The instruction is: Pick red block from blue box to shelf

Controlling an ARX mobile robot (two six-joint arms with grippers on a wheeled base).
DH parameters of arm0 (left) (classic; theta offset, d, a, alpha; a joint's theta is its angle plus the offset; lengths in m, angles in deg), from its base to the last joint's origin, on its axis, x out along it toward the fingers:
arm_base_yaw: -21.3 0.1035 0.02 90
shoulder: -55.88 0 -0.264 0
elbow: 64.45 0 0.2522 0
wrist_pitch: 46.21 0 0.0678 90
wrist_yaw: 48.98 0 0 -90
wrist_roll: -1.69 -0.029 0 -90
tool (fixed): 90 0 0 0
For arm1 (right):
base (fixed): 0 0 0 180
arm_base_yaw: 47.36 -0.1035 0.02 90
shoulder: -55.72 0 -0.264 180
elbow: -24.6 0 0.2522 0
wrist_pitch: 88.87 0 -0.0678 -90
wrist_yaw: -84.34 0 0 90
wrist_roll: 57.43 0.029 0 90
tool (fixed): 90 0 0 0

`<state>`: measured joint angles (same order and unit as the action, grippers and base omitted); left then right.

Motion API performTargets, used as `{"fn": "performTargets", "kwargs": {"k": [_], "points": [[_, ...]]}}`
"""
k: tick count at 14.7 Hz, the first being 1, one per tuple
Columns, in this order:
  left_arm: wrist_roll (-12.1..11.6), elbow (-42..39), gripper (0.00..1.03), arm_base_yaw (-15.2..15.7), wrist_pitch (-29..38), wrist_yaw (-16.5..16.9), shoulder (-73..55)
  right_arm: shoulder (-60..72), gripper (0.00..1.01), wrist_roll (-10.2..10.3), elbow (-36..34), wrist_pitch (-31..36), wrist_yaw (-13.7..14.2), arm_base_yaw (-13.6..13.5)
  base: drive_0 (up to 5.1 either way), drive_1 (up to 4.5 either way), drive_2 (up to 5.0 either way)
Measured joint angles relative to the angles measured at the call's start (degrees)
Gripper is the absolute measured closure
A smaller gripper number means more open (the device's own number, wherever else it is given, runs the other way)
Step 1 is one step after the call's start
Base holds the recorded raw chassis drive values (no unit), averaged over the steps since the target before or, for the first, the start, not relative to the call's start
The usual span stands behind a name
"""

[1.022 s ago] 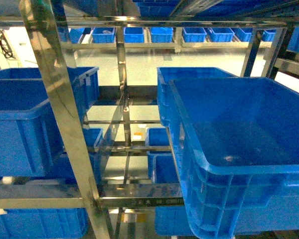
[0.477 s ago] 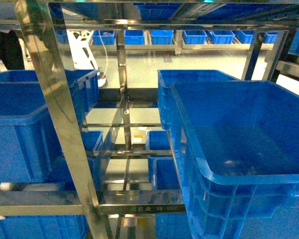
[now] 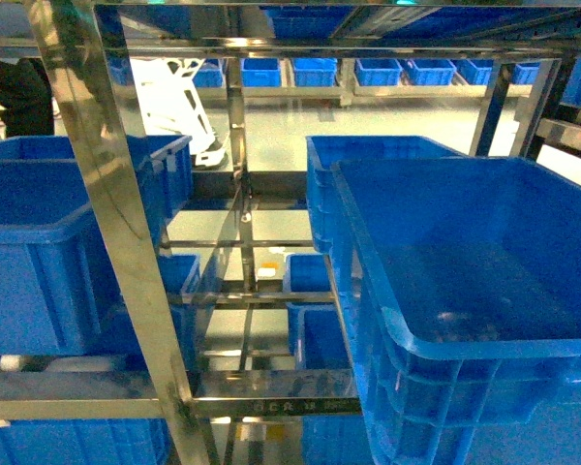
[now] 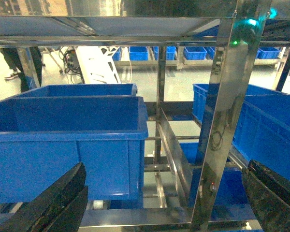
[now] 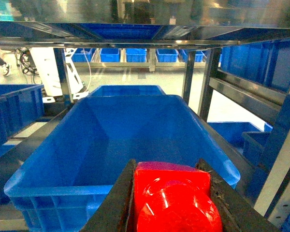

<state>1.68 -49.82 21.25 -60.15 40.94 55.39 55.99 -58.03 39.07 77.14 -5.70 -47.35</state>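
Note:
In the right wrist view the glossy red block [image 5: 174, 203] fills the space between my right gripper's dark fingers [image 5: 117, 203], its round stud facing the camera. The right gripper [image 5: 166, 169] is shut on it, hovering just before the near rim of a deep dark blue crate [image 5: 111, 125] on the steel shelf [image 5: 135, 41]. In the left wrist view my left gripper [image 4: 164, 193] is open and holds nothing, facing a shelf upright [image 4: 227, 111]. The red block is out of that view. Neither gripper shows in the head view.
Dark blue ribbed crates sit on the shelf tiers: a large crate [image 3: 484, 281] right, another crate [image 3: 29, 242] left, with smaller ones behind and below. A slanted shiny upright [image 3: 107, 223] crosses the near left. Behind the rack stand a white machine [image 3: 179, 97] and a person [image 3: 15, 92].
The head view has shifted slightly, so the rack sits a little lower in frame. A white machine and a dark-clothed person have come into view behind the shelf at upper left.

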Motion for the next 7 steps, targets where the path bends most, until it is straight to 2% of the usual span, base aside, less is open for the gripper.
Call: {"fn": "performTargets", "kwargs": {"k": [7], "points": [[0.0, 0.0, 0.05, 0.0, 0.0, 0.0, 0.0, 0.0, 0.73, 0.0, 0.0, 0.0, 0.0, 0.0, 0.0, 0.0, 0.0]]}}
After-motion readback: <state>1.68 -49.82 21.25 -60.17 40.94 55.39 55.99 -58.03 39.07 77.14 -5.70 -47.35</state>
